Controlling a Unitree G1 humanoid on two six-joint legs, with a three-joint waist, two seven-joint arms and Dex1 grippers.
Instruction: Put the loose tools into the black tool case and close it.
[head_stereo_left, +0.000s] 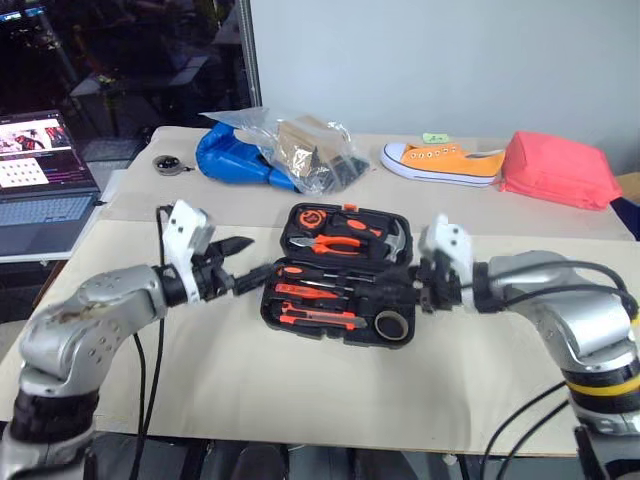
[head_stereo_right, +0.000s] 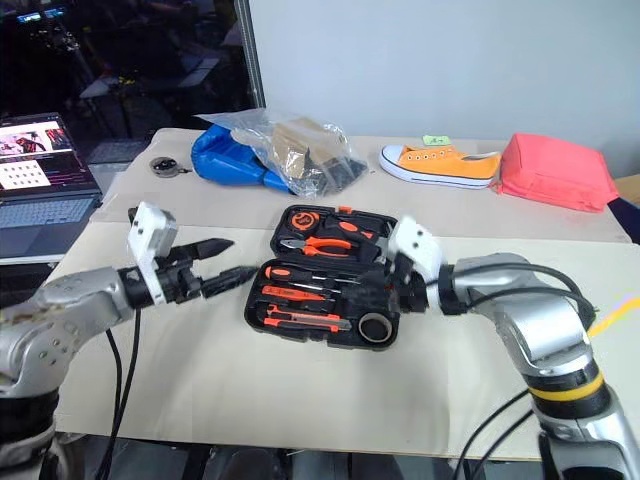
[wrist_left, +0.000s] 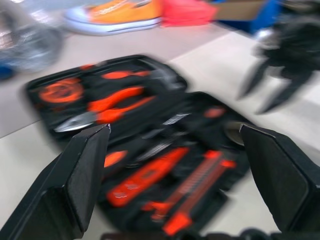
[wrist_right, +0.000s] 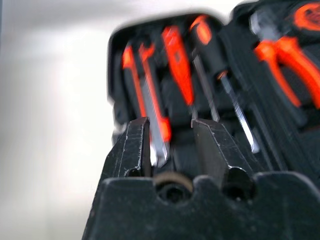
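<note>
Black tool case (head_stereo_left: 340, 290) lies open mid-frame on the table (head_stereo_left: 300, 380), tools seemingly all seated, tape roll (head_stereo_left: 392, 324) at its lower-right corner. Close next: use the wide-open left gripper (head_stereo_left: 238, 262) under the far lid; right gripper (head_stereo_right: 400, 290), half-parted and empty, steadies the near edge.

Silver arms, white wrist housings, black jaws, black cables.

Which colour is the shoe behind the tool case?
Orange, with a white sole; the shoe shows best in the left eye view.
</note>
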